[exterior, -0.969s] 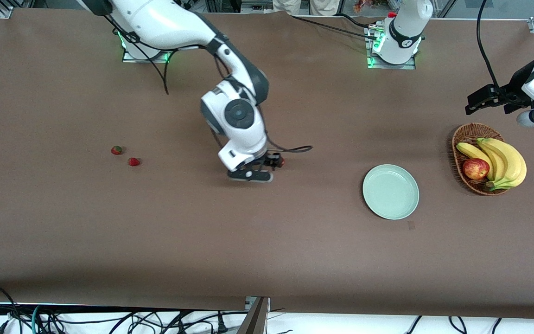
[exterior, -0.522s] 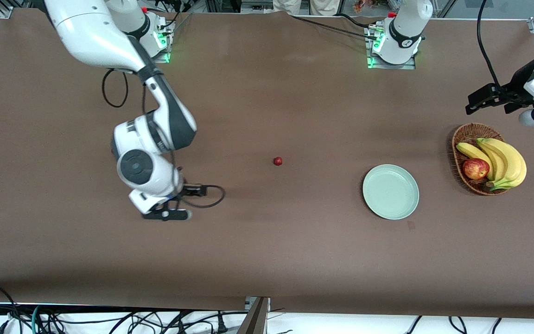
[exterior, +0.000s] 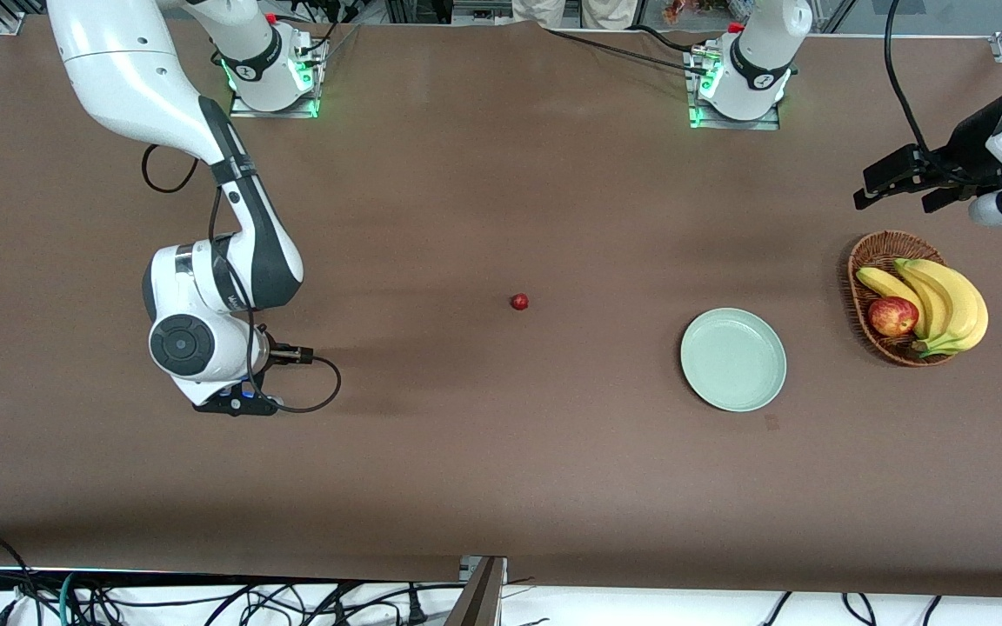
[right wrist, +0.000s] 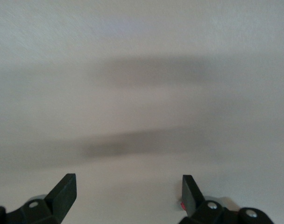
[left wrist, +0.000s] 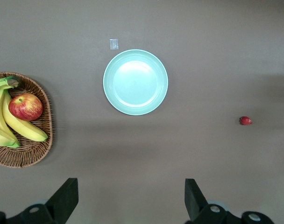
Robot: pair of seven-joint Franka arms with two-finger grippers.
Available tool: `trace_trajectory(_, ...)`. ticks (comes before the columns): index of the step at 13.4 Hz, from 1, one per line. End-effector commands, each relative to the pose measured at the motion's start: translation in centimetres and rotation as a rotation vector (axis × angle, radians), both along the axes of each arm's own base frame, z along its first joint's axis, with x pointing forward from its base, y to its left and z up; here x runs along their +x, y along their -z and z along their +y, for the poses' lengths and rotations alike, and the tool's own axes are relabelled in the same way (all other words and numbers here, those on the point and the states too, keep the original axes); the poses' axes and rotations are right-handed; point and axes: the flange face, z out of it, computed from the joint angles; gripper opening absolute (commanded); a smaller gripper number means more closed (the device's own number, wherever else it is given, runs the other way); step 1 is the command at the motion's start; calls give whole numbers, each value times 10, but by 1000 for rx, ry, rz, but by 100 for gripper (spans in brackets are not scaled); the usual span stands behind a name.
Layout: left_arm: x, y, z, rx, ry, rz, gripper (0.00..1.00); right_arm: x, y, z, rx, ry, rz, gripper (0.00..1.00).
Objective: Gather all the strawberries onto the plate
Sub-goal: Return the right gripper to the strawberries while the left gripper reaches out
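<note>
Red: one strawberry [exterior: 519, 302], one apple

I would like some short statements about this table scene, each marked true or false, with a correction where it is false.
1. The plate has no strawberry on it. True.
2. One strawberry lies on the bare table, between the plate and the right arm's end. True.
3. The right gripper is shut on a strawberry. False: its fingers are apart with nothing between them.
4. The apple lies on the plate. False: it is in the basket, beside the bananas.
5. The left gripper is open, up over the table near the basket. True.
6. The basket touches the plate. False: bare table shows between them.
</note>
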Motion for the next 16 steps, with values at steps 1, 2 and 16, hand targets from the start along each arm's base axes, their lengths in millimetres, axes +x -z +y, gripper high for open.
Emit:
trace_trajectory(1, 16, 11, 4, -34, -13, 21, 100, -38, 10, -33, 10, -37, -35, 100)
trace_trajectory(2, 22, 22, 2, -44, -7, 41, 100, -46, 17, -49, 15, -50, -45, 100)
trace_trajectory(16, 10, 17, -141, 10, 43, 144, 100, -123, 53, -81, 46, -54, -72, 100)
